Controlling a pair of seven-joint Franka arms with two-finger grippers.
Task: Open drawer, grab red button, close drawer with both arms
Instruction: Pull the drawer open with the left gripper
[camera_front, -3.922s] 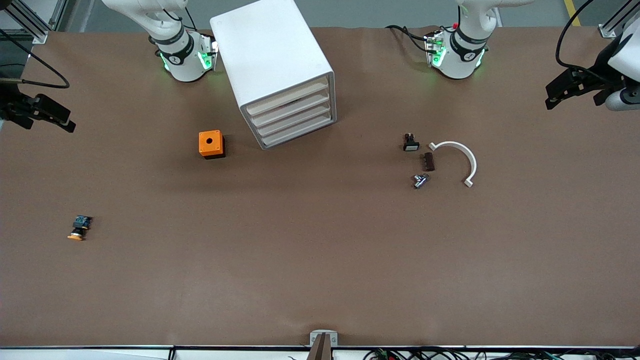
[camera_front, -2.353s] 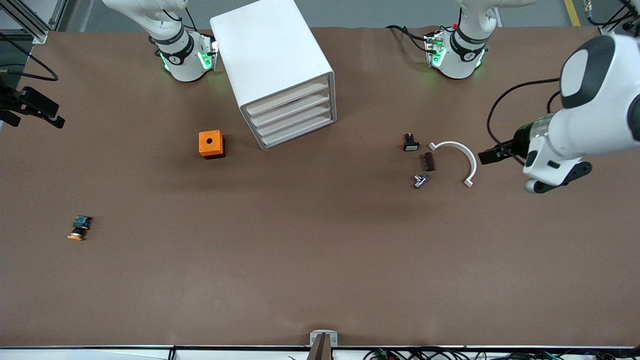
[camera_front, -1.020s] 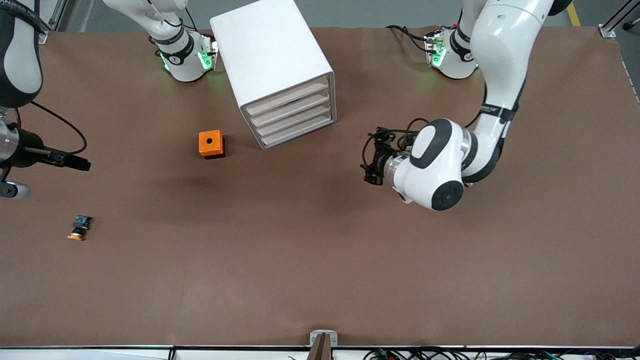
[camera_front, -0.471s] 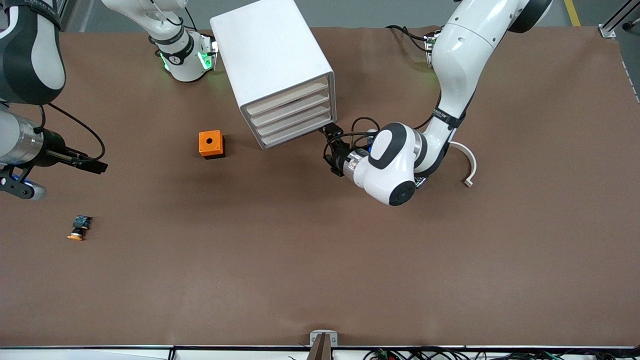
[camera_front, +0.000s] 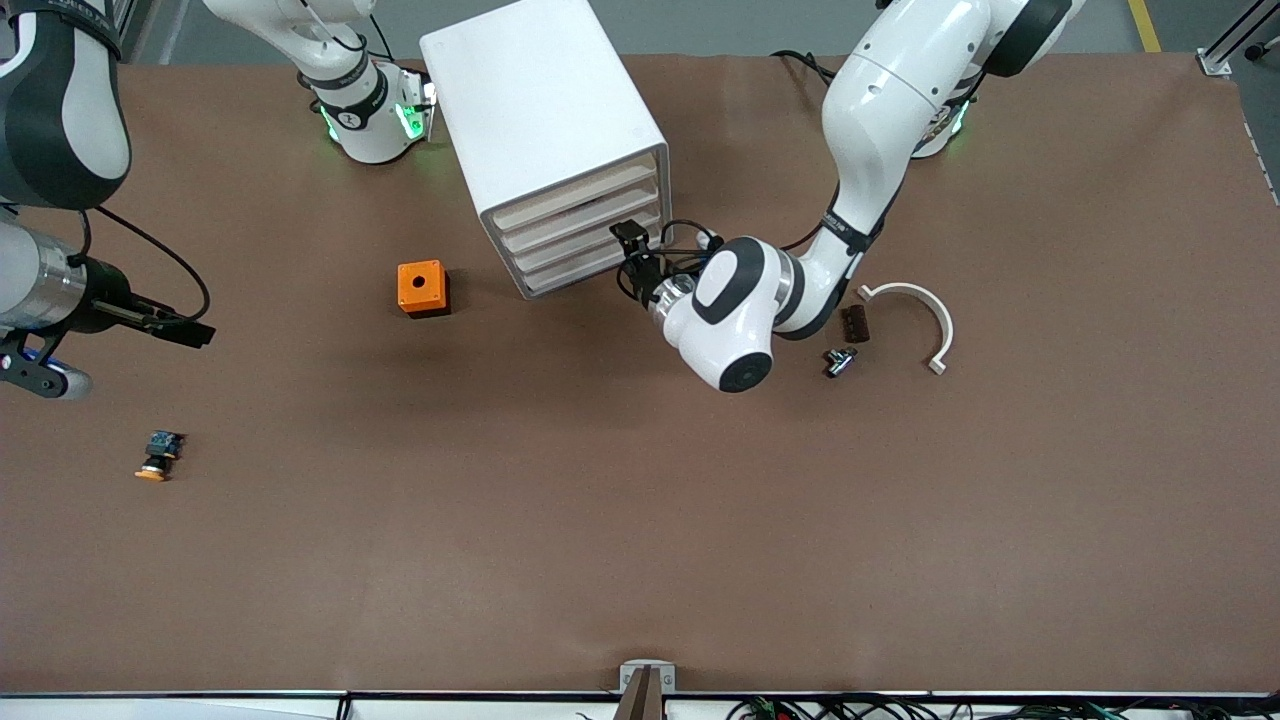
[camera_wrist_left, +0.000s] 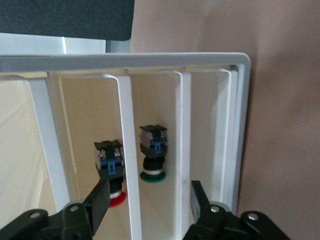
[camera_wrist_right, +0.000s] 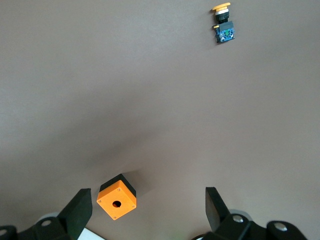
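The white cabinet (camera_front: 545, 120) stands near the robots' bases, its four beige drawer fronts all flush. The drawer (camera_front: 575, 194) is the second from the top and is shut. My left gripper (camera_front: 630, 245) hovers right at the drawer fronts, at the corner toward the left arm's end. In the left wrist view the left gripper (camera_wrist_left: 150, 205) is open, and its fingers (camera_wrist_left: 102, 200) straddle two of the front strips. Inside the drawer lies the button (camera_wrist_left: 112, 172) with its red cap. My right gripper (camera_front: 190, 332) (camera_wrist_right: 147, 210) waits open over bare table.
A green-capped button (camera_wrist_left: 152, 155) lies in the drawer beside the red one. An orange cube (camera_front: 423, 288) (camera_wrist_right: 116, 202) sits beside the cabinet. An orange-capped button (camera_front: 158, 455) (camera_wrist_right: 223, 22) lies near the right arm's end. A white arc (camera_front: 915, 315), a brown piece (camera_front: 855, 322) and a metal part (camera_front: 838, 361) lie near the left arm.
The left arm swung in from the table's end to the cabinet's drawer fronts, and its fingers have narrowed a little. The right arm moved in over the table, then stayed still.
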